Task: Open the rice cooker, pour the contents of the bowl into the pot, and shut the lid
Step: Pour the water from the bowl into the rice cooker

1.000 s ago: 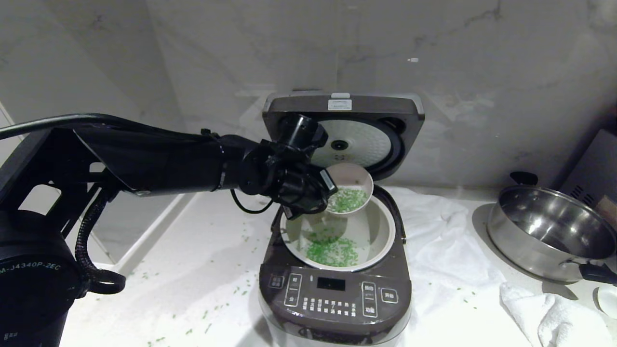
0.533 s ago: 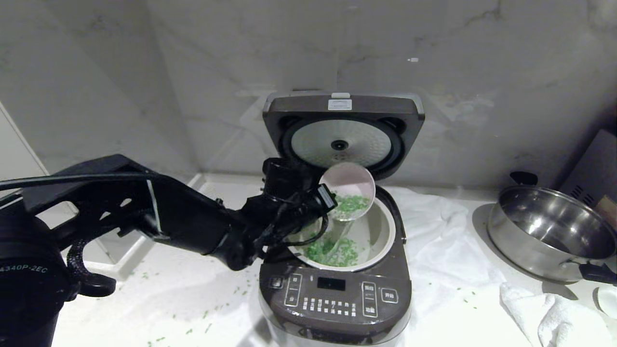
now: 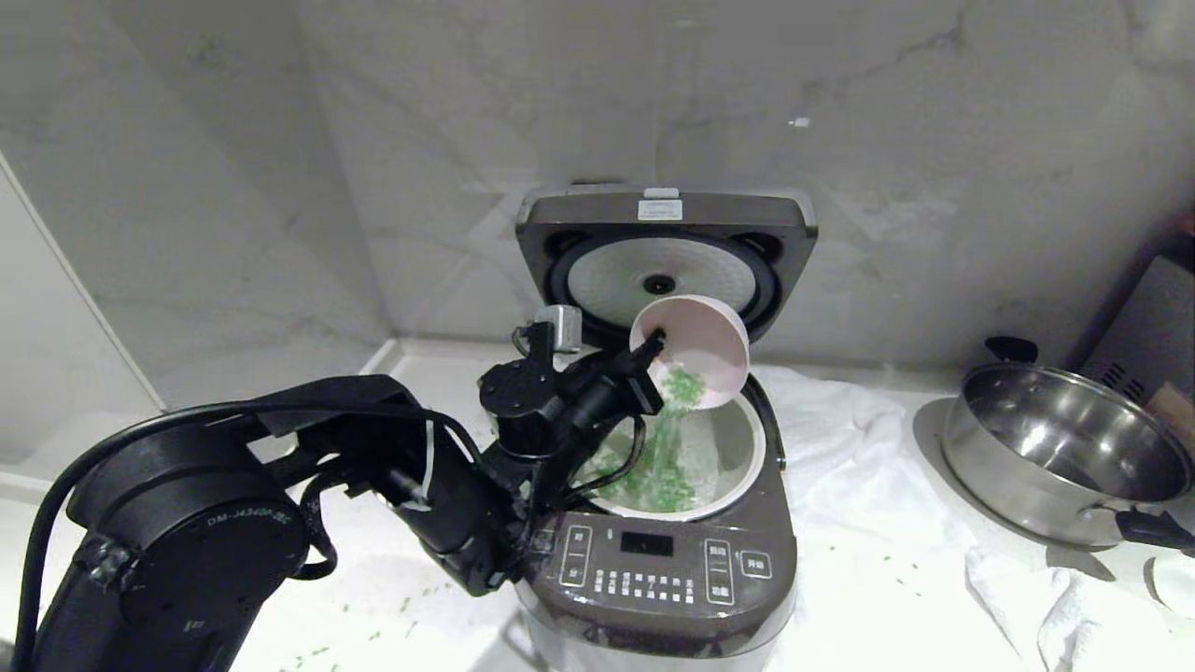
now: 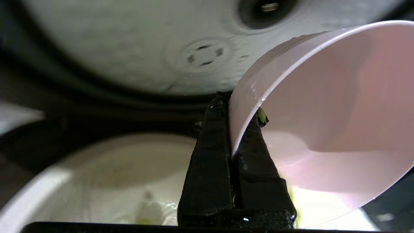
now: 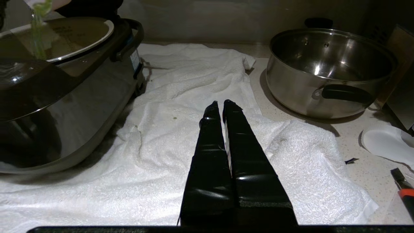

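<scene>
Bowl tipped over the open cooker, green bits falling.

I see the bowl (image 3: 693,347) tilted steeply above the pot (image 3: 738,446), and the contents (image 3: 665,448) stream down into it. The lid (image 3: 665,257) stands upright behind. My left gripper (image 4: 241,129) is clamped on the bowl's rim, one finger inside, one outside. My right gripper (image 5: 223,105) is closed and empty above the white towel (image 5: 181,129), near the steel pan (image 5: 326,68).

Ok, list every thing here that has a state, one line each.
lid: open, standing upright
pot: uncovered, green bits inside
bowl: tipped steeply over the pot
contents: pouring into the pot
left gripper: shut on the bowl's rim
right gripper: shut, empty, above the towel
steel pan: upright, empty
</scene>
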`<state>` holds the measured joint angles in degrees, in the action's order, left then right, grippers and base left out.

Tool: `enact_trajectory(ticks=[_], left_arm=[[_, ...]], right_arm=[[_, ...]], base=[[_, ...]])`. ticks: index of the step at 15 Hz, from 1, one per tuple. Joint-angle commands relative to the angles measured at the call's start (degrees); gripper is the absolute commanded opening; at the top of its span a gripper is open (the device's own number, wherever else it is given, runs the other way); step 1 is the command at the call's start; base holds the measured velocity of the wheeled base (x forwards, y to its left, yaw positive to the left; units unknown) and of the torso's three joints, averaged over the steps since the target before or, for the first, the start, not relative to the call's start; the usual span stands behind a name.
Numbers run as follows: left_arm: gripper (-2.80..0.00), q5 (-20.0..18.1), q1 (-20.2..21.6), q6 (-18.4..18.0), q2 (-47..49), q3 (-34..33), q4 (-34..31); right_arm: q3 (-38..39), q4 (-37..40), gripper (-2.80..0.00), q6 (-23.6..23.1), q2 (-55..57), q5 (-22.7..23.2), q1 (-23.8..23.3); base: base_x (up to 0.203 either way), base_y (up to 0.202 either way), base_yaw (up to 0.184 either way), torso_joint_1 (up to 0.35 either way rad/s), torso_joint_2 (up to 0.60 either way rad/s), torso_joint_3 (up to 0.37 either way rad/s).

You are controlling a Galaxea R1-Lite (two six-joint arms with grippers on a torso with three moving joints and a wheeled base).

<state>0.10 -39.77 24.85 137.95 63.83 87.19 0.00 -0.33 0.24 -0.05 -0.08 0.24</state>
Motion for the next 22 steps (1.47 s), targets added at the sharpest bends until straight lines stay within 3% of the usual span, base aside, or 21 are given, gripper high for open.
enact_trajectory(ticks=[1,16,22], left_arm=[[-2.80,0.16,-0.25,-3.43,4.49,2.44,0.48],[-2.80,0.17,0.22,-3.89,2.14,0.90,0.48],[-2.80,-3.85,1.32,-3.31,-8.57,-9.20,0.48]], right_arm=[[0.09,-0.02,-2.80,0.02,0.05,-0.01,0.02],[0.09,-0.02,-2.80,0.02,0.05,-0.01,0.02],[0.09,-0.02,-2.80,0.02,0.05,-0.01,0.02]], base=[[0.000,0.000,0.000,0.000,0.00,0.000],[0.000,0.000,0.000,0.006,-0.01,-0.005],[0.000,0.000,0.000,0.003,0.01,0.003]])
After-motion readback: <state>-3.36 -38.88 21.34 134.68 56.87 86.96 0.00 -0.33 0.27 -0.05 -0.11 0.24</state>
